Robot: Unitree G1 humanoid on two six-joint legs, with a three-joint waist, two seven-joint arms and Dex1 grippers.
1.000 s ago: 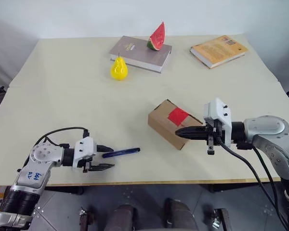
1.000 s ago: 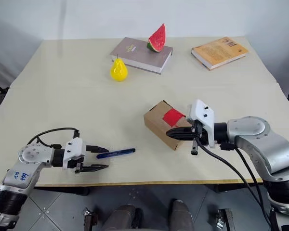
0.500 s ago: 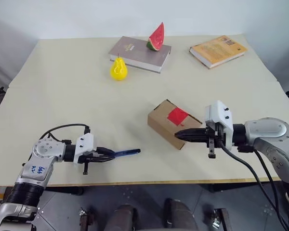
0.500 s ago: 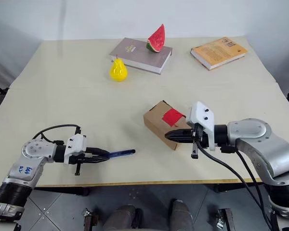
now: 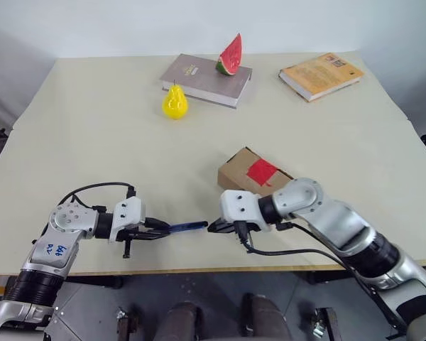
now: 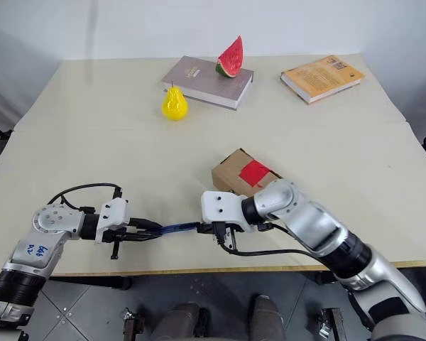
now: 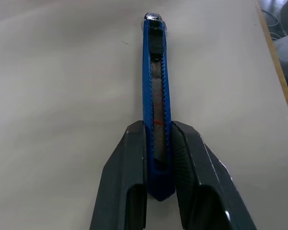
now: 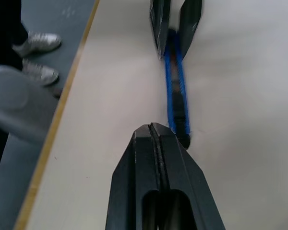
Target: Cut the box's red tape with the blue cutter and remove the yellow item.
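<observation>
The left claw [image 5: 158, 231] grips the blue cutter [image 5: 188, 226] on the bench [image 5: 92, 142]. The right claw [image 5: 216, 227] is closed, empty. The red tape [image 5: 262, 170] on the box [image 5: 234, 177] is uncut.

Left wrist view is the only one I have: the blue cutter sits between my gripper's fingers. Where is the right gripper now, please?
Observer: The right gripper is shut, with its tip at the free end of the blue cutter.
Operator: Is the box still sealed?
Observer: Yes, the red tape lies unbroken across the box.
Operator: Is anything between the box and the cutter?
Observer: The right arm crosses in front of the box.
</observation>
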